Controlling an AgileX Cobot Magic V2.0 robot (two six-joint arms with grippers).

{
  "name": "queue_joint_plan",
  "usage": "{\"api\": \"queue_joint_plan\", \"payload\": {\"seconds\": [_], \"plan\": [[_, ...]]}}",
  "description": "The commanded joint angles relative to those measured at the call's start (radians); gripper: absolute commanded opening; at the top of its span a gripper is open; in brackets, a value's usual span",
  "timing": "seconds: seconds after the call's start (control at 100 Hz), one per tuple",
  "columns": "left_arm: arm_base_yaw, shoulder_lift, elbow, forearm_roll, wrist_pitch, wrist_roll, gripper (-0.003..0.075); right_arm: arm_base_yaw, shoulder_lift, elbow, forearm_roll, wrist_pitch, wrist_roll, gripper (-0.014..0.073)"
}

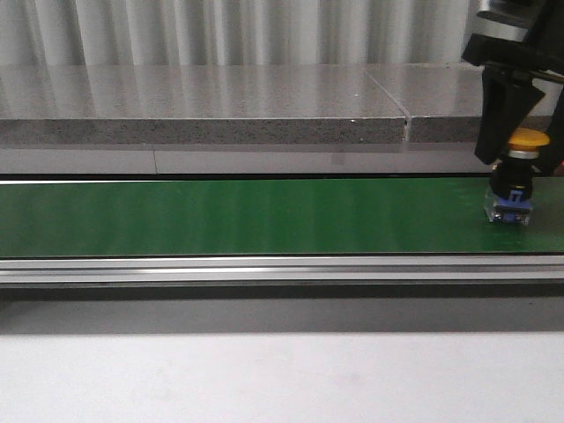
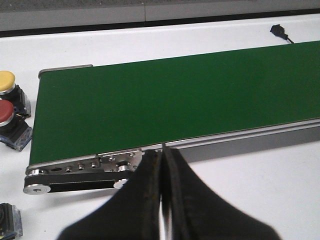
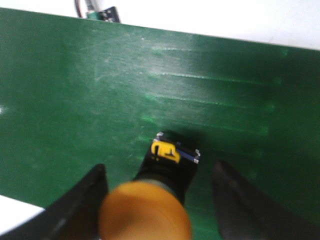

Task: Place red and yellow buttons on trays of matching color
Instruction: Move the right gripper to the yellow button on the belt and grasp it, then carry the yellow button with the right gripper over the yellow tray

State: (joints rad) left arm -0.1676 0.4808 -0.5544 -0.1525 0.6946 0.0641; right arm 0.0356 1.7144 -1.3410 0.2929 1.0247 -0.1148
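Observation:
A yellow-capped button (image 1: 527, 141) with a black and blue body stands upright at the right end of the green conveyor belt (image 1: 247, 216). My right gripper (image 1: 520, 150) hangs over it, open, with one finger on each side; in the right wrist view the button (image 3: 165, 170) sits between the fingers (image 3: 95, 195) with a gap to each. My left gripper (image 2: 162, 152) is shut and empty above the white table by the belt's roller end. Another yellow button (image 2: 7, 82) and a red button (image 2: 6, 112) stand beside that end. No trays are in view.
A grey stone ledge (image 1: 203, 106) runs behind the belt. The belt's aluminium side rail (image 1: 264, 269) lies along its front. A dark-bodied part (image 2: 9, 220) lies on the table at the left wrist view's edge. A small black sensor with a cable (image 2: 280, 32) lies beyond the belt.

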Motion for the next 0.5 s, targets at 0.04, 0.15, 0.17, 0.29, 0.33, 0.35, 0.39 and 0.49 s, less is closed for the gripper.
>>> {"api": "queue_joint_plan", "payload": {"seconds": [0.04,0.15,0.17,0.29,0.33,0.35,0.39,0.49], "plan": [[-0.009,0.005,-0.028,-0.014,-0.066,0.001,-0.0020,0.003,-0.037,-0.030,-0.017,-0.026,-0.004,0.0286],[-0.009,0.005,-0.028,-0.014,-0.066,0.001,-0.0020,0.003,-0.038,-0.030,-0.017,-0.030,-0.014,0.0181],[-0.009,0.005,-0.028,-0.014,-0.066,0.001,-0.0020,0.003,-0.038,-0.030,-0.017,-0.030,-0.014,0.0167],[-0.009,0.005,-0.028,-0.014,-0.066,0.001,-0.0020,0.003,-0.058,-0.030,-0.032,-0.030,-0.014,0.0116],[-0.009,0.005,-0.028,-0.014,-0.066,0.001,-0.0020,0.003,-0.068,-0.030,-0.050,-0.030,-0.014,0.0109],[-0.009,0.005,-0.028,-0.014,-0.066,0.001,-0.0020,0.003,-0.075,-0.030,-0.062,-0.031,-0.014,0.0109],[-0.009,0.005,-0.028,-0.014,-0.066,0.001,-0.0020,0.003,-0.089,-0.030,-0.092,-0.031,-0.014,0.0109],[-0.009,0.005,-0.028,-0.014,-0.066,0.001,-0.0020,-0.003,-0.132,-0.030,-0.154,-0.034,-0.007,0.0109]]}}
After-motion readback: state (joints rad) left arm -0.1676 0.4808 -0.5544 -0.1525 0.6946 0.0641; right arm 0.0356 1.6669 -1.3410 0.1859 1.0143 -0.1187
